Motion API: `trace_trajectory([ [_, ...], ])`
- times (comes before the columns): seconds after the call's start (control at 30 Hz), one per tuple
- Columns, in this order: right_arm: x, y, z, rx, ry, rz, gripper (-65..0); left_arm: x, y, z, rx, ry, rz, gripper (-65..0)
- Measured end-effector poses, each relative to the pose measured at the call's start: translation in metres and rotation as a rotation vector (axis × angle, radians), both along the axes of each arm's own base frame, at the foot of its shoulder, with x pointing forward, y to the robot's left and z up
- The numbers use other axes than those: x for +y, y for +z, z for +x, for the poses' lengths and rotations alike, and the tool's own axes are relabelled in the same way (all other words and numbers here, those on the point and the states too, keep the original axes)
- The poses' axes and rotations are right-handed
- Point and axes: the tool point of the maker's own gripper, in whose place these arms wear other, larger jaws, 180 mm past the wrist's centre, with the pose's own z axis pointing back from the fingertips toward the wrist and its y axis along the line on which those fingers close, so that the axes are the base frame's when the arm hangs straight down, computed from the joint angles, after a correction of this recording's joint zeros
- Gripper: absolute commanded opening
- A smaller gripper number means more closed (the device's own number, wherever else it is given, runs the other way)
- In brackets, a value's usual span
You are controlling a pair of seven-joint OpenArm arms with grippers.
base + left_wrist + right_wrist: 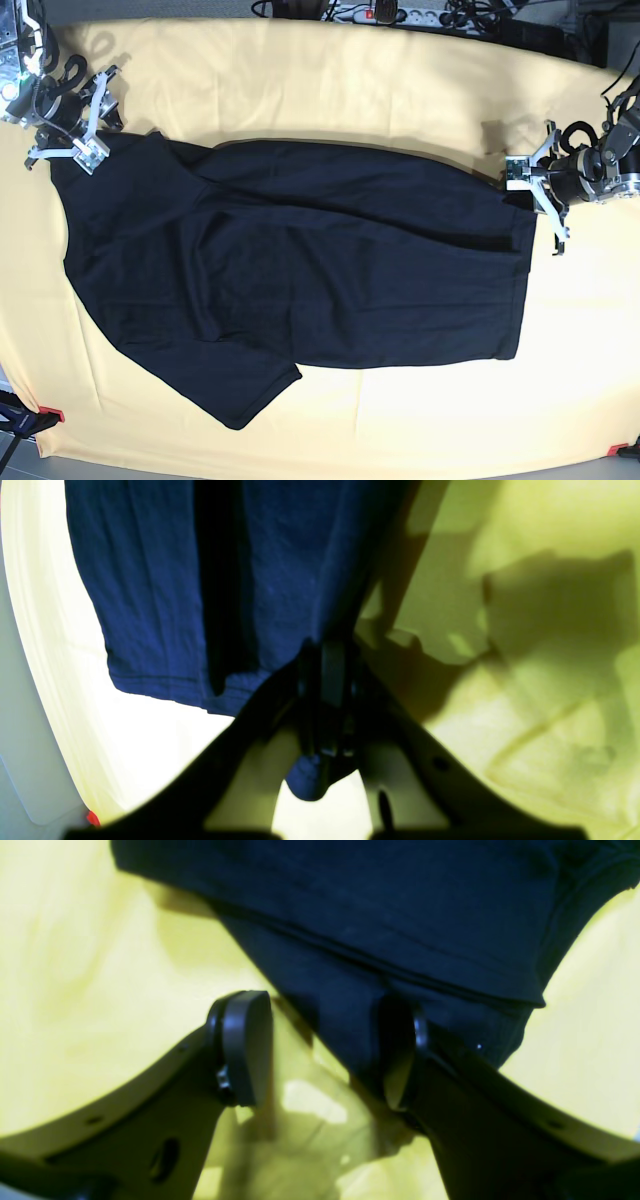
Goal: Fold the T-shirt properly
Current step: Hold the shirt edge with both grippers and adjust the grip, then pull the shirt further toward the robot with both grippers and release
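The dark T-shirt (300,270) lies spread and creased across the yellow cloth, one sleeve at the lower left. My left gripper (527,190) sits at its right-hand edge. In the left wrist view this gripper (327,680) is shut on a pinch of the T-shirt (165,580), and a small fold of fabric pokes out behind the jaws. My right gripper (85,145) is at the shirt's upper left corner. In the right wrist view it (325,1050) is open, and the T-shirt (380,905) edge hangs between the jaws, close to the right-hand finger (415,1040).
The pale yellow cloth (400,90) covers the whole table. Red tape marks sit at the front corners (50,413) (622,452). Cables and a power strip (380,12) run along the back edge.
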Motion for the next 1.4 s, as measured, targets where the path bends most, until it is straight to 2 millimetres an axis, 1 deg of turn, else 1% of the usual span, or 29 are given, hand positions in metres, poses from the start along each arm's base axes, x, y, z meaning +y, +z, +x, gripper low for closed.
trace_trajectory([
  [0.13, -0.008, -0.006, 0.002, 0.002, -0.025, 0.005, -29.1, 0.0, 0.0, 0.0, 0.0, 0.0, 0.0, -65.0],
  [0.17, -0.009, -0.007, 0.002, 0.001, -0.03, 0.008, -30.1, 0.0, 0.0, 0.0, 0.0, 0.0, 0.0, -65.0],
  [0.2, -0.011, -0.008, 0.004, 0.002, -0.036, 0.008, -32.8, 0.0, 0.0, 0.0, 0.0, 0.0, 0.0, -65.0],
  [0.3, -0.013, -0.01, 0.006, 0.007, -0.04, 0.018, -43.9, 0.0, 0.0, 0.0, 0.0, 0.0, -0.001, -65.0],
  [0.33, -0.014, -0.01, 0.009, 0.003, -0.041, 0.016, -48.2, 0.0, 0.0, 0.0, 0.0, 0.0, -0.001, -65.0],
  [0.4, -0.018, -0.009, 0.013, -0.006, -0.056, -0.002, -59.3, 0.0, 0.0, 0.0, 0.0, -0.001, -0.001, -65.0],
  [0.43, -0.02, -0.009, 0.014, -0.005, -0.06, -0.007, -63.5, 0.0, 0.0, 0.0, 0.0, -0.001, -0.002, -65.0],
  [0.47, -0.02, -0.008, 0.015, -0.004, -0.061, -0.008, -65.0, 0.0, 0.0, 0.0, 0.0, -0.001, -0.001, -65.0],
  [0.6, -0.023, -0.006, 0.019, -0.001, -0.065, -0.03, -65.0, 0.0, 0.002, 0.002, -0.013, 0.002, -0.004, -65.0],
  [0.7, -0.022, 0.0, 0.02, -0.004, -0.063, -0.054, -65.0, 0.005, 0.005, 0.003, -0.018, 0.003, 0.008, -65.0],
  [0.77, -0.021, 0.005, 0.02, -0.004, -0.056, -0.074, -65.0, 0.003, 0.007, 0.001, -0.019, -0.01, 0.012, -65.0],
  [0.87, -0.017, 0.012, 0.021, -0.012, -0.038, -0.09, -65.0, -0.004, 0.015, -0.007, -0.001, -0.059, 0.022, -65.0],
  [0.93, -0.019, 0.016, 0.02, -0.012, -0.017, -0.108, -65.0, -0.012, 0.019, -0.02, 0.049, -0.099, 0.012, -65.0],
  [1.0, -0.028, 0.017, 0.014, 0.018, -0.004, -0.152, -65.0, -0.017, 0.023, -0.032, 0.095, -0.145, 0.021, -65.0],
  [1.07, -0.037, 0.017, 0.008, 0.046, 0.002, -0.193, -65.0, -0.016, 0.026, -0.04, 0.12, -0.171, 0.042, -65.0],
  [1.13, -0.042, 0.016, 0.002, 0.064, 0.001, -0.209, -65.0, -0.013, 0.029, -0.041, 0.12, -0.179, 0.054, -65.0],
  [1.23, -0.045, 0.011, -0.009, 0.095, 0.002, -0.217, -65.0, -0.012, 0.032, -0.043, 0.125, -0.184, 0.052, -65.0],
  [1.4, -0.055, 0.001, -0.034, 0.186, -0.025, -0.258, -65.0, -0.019, 0.035, -0.046, 0.148, -0.175, -0.003, -65.0],
])
